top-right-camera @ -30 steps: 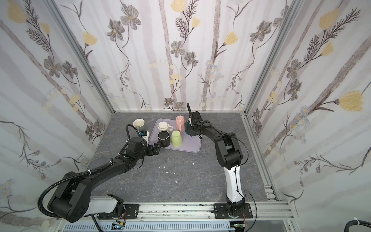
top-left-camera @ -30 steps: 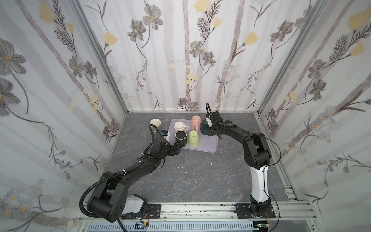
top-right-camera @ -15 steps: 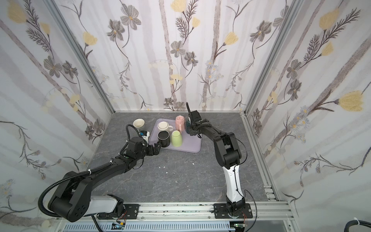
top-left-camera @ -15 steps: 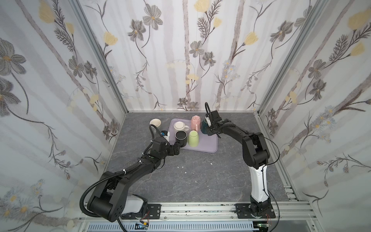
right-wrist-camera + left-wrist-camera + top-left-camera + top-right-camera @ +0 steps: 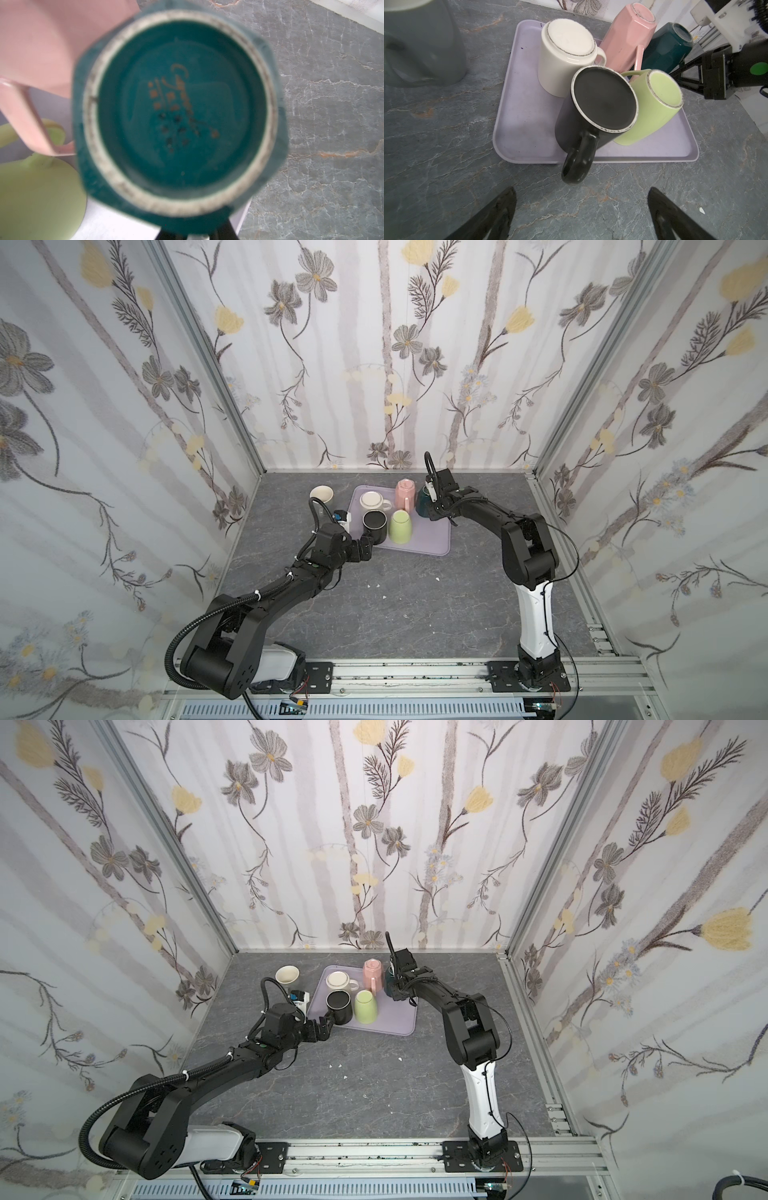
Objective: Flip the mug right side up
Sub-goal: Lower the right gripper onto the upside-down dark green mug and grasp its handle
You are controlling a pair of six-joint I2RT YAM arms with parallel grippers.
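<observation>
Dark teal faceted ceramic mug (image 5: 668,47) is gripped low on its side, apparently by a handle hidden from view, in the tightly closed right gripper (image 5: 431,512), and is seen base-up at the far right corner of the lilac plastic tray (image 5: 519,124), so the turn is judged not yet begun, while the left gripper (image 5: 581,193) is held wide open and empty before the tray's near edge.
</observation>
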